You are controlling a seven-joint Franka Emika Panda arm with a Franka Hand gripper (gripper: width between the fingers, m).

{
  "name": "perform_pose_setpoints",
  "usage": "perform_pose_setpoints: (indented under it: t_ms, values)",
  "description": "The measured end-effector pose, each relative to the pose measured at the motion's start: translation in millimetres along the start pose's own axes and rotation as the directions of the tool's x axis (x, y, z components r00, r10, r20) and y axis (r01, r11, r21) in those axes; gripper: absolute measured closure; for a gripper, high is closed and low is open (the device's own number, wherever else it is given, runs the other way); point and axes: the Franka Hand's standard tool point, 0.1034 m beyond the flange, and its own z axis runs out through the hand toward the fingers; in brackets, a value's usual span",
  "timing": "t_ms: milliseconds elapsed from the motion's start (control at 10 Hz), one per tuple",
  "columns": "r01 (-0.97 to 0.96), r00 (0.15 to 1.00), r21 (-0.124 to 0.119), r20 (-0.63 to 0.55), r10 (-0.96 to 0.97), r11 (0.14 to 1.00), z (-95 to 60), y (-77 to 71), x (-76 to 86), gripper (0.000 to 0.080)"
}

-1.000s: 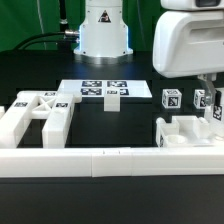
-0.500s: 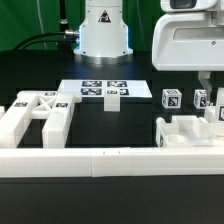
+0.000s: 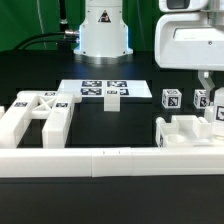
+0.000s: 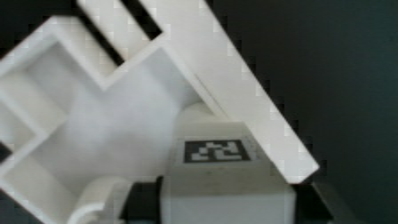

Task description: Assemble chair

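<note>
Pincer (image 4: 210,198) half-closed, clamping tagged post (image 4: 221,152) upright over slab (image 3: 186,132), likely to seat it in a corner

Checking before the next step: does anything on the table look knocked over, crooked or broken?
Nothing stands out. The X-braced frame lies flat beside the border wall, the tagged post stands upright, and the gripper is closed on a tagged piece.

A black table (image 3: 140,108), edged in front by a long low white wall (image 3: 100,160), stands before a green backdrop (image 3: 15,20).
</note>
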Motion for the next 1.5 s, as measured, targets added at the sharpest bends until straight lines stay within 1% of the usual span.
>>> perform_pose_setpoints:
  t_ms: [100, 300, 500, 600, 700, 800, 900, 1000, 1200, 1300, 1500]
  values:
    - [-0.096, 0.995, 0.005, 0.006, 0.096, 0.995, 0.0, -0.1, 0.2, 0.0512]
    - [-0.300, 0.954, 0.033, 0.026, 0.299, 0.953, 0.3, -0.6, 3.1, 0.0512]
    - [-0.395, 0.918, 0.036, 0.038, 0.394, 0.918, 0.0, -1.2, 3.0, 0.0512]
    - [-0.391, 0.920, 0.036, 0.038, 0.389, 0.920, 0.1, -1.2, 2.9, 0.0511]
    - [-0.353, 0.935, 0.035, 0.036, 0.352, 0.935, 0.0, -1.3, 2.6, 0.0511]
    - [-0.313, 0.949, 0.034, 0.038, 0.312, 0.949, -1.0, -3.2, 1.6, 0.0345]
    - [-0.297, 0.954, 0.028, 0.042, 0.295, 0.955, -2.4, -6.1, -0.9, 0.0199]
    - [-0.221, 0.975, 0.034, 0.039, 0.220, 0.975, -2.9, -7.0, -0.6, 0.0163]
    - [-0.068, 0.997, 0.038, 0.034, 0.067, 0.997, -2.1, -6.4, -0.4, 0.0152]
    - [-0.014, 0.999, 0.039, 0.031, 0.013, 0.999, -2.0, -6.3, -0.4, 0.0152]
    - [0.190, 0.981, 0.042, 0.022, -0.192, 0.981, -1.1, -5.0, 0.3, 0.0150]
